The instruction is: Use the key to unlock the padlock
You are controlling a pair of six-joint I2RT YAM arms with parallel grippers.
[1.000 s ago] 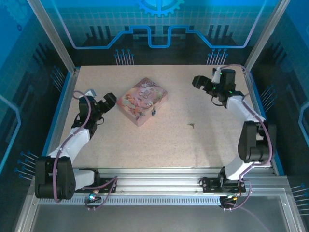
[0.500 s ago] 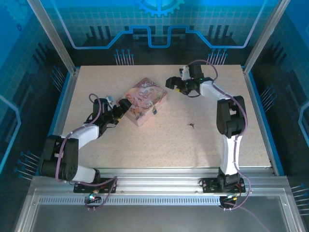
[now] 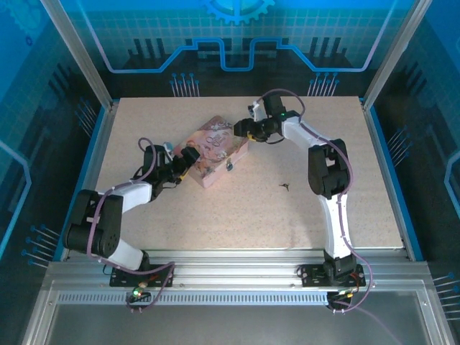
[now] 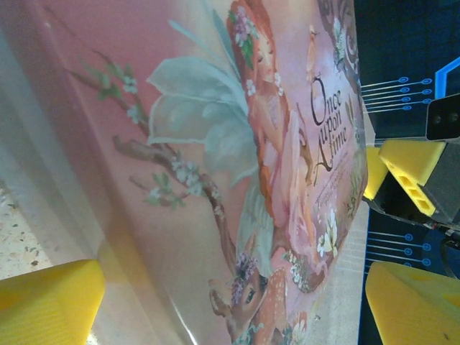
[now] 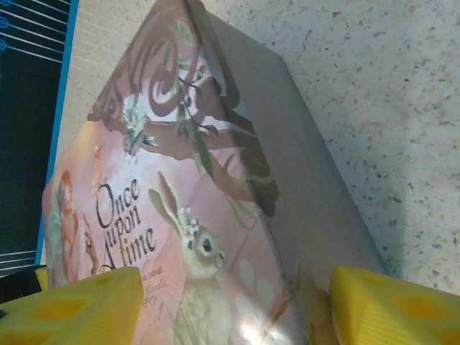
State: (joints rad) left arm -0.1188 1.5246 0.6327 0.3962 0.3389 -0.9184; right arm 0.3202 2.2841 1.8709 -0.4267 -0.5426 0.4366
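Two corners of the pink tin [image 3: 214,147] are straddled, the left end effector [image 3: 188,158] spread wide near-left, the right end effector [image 3: 241,131] far-right, gripping or not I cannot tell; an uneven squeeze may swing its near-right padlock [image 3: 230,165] away from the key [image 3: 285,187] lying further right

light: bright, even, overhead | glare: sheen on tin [image 4: 215,180] | focus: wrist close-ups soft

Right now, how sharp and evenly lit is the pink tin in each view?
Left wrist: the pink illustrated rectangular tin blurs and washes out toward its near lower-left edge, lettering legible. Right wrist: tin sharp, slight sheen low down. Top external: even light, but the tiny brownish metal key is a speck.
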